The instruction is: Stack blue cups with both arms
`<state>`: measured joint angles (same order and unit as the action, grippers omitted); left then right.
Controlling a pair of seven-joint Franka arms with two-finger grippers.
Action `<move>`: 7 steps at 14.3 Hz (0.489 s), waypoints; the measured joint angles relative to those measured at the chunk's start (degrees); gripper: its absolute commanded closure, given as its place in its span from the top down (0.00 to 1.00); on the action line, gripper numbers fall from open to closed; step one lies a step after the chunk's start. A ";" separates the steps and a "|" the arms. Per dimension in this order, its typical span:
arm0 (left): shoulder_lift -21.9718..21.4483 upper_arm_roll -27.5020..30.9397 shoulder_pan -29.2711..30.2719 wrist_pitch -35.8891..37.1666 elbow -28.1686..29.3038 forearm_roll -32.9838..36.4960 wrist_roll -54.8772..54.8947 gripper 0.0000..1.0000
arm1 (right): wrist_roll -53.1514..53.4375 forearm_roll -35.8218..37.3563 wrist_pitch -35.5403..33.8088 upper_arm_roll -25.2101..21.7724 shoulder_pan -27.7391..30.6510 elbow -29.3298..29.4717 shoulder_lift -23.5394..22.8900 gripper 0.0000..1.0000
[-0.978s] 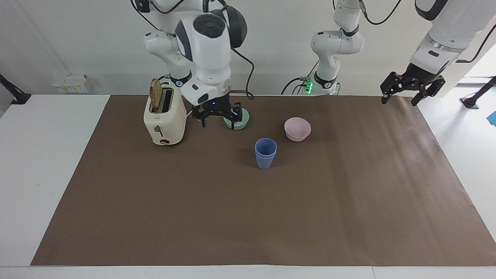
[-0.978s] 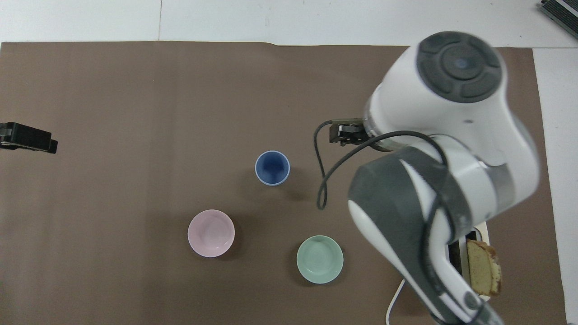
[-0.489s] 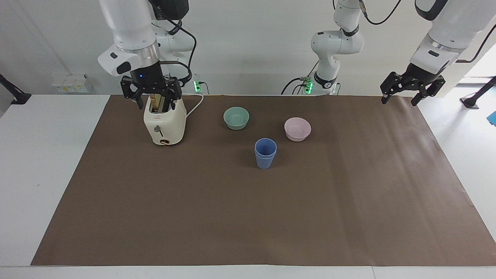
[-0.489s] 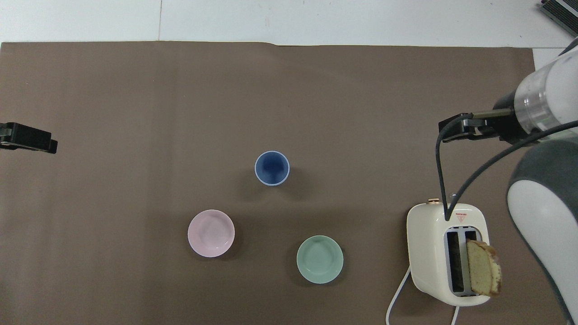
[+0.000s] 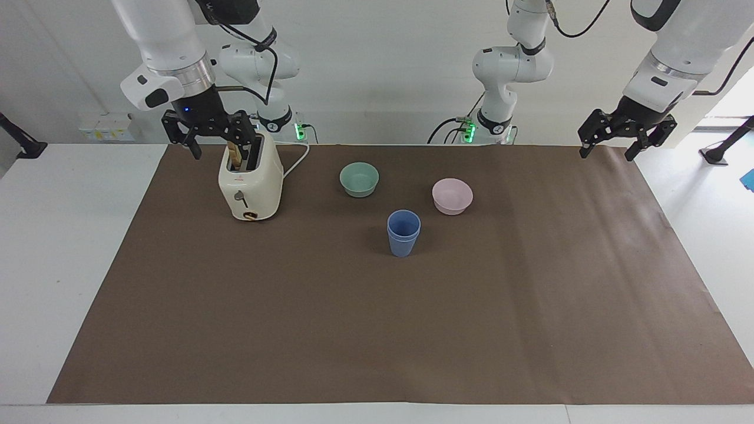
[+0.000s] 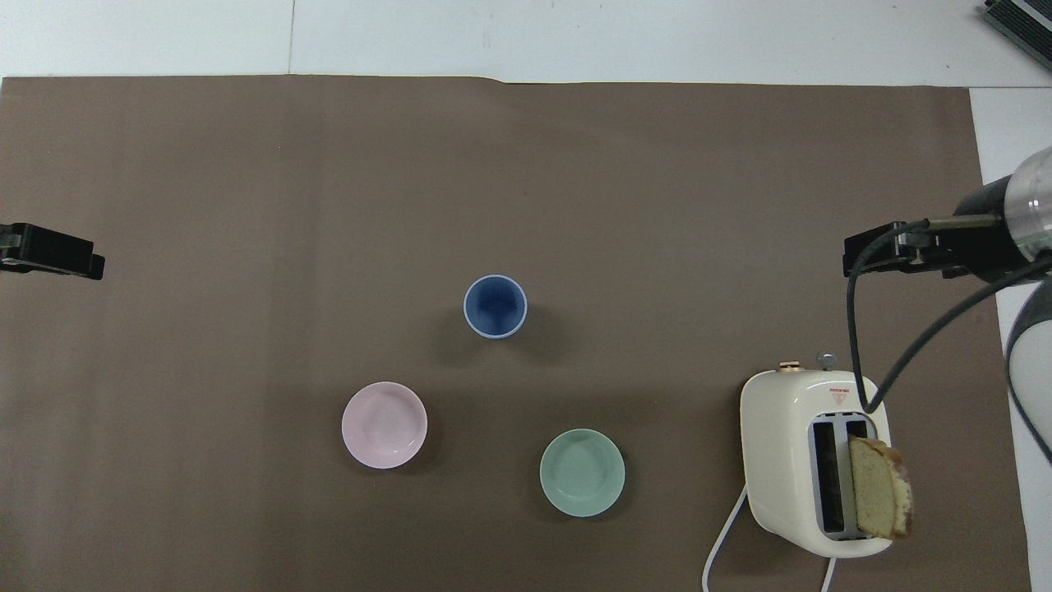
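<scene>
Blue cups (image 5: 403,234) sit nested on the mat – left gripper (image 5: 626,136) and right gripper (image 5: 213,135) both open, empty

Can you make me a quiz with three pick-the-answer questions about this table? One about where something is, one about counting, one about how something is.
1. Where is the bread slice?
A. in the toaster
B. in the pink bowl
C. on the brown mat

2. How many bowls are there?
A. one
B. two
C. four

3. How are the blue cups?
A. lying apart
B. held up
C. stacked upright

Answers:
1. A, it sticks up from a slot.
2. B, the pink bowl and the green bowl.
3. C, one sits inside the other.
</scene>
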<state>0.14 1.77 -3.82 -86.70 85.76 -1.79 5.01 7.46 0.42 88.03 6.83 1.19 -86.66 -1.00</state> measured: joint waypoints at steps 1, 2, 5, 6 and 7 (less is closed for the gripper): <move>0.00 0.00 0.00 0.00 0.00 0.00 0.00 1.00 | 0.00 -0.01 0.08 0.00 0.00 -0.33 0.22 1.00; 0.00 0.00 0.00 0.00 0.00 0.00 0.00 1.00 | 0.00 -0.02 0.10 0.00 0.00 -0.50 0.41 1.00; 0.00 0.00 0.01 0.00 0.00 0.00 0.00 1.00 | 0.00 -0.28 0.11 -0.01 0.21 -0.64 0.59 1.00; 0.00 0.00 0.01 0.00 0.00 0.00 0.00 1.00 | 0.00 -0.36 0.12 -0.01 0.34 -0.66 0.59 1.00; 0.00 0.00 0.01 0.00 0.00 0.00 0.00 1.00 | 0.00 -0.41 0.13 -0.01 0.48 -0.67 0.59 1.00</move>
<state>0.14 1.77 -3.82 -86.70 85.76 -1.79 5.01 7.46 0.01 88.16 6.82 1.67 -87.34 -0.41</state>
